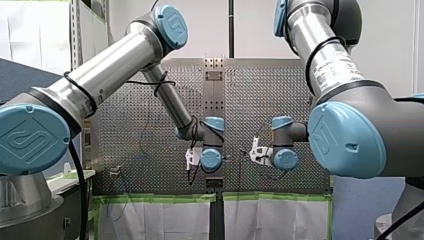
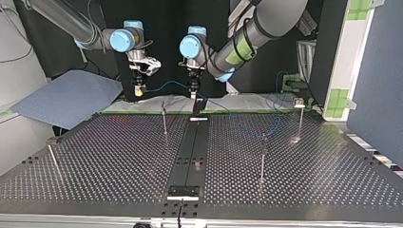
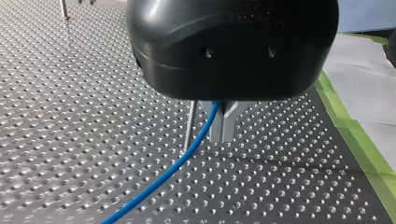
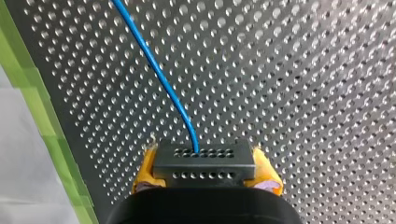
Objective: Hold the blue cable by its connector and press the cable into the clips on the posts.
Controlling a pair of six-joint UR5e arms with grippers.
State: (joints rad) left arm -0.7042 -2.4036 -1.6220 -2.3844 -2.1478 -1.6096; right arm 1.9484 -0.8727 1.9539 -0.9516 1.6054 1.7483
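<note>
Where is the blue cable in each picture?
Front view: too thin to make out.
Top view: blue cable spans between my right gripper and my left gripper.
Left wrist view: blue cable runs out from the fingers.
Right wrist view: blue cable rises from the connector.
Shared landmark: the perforated table.

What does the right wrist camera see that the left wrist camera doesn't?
Only the right wrist view shows the black connector, squeezed between yellow pads. Only the left wrist view shows metal fingers pinching the blue cable, and a thin post beside them. Both show that cable and the perforated table.
</note>
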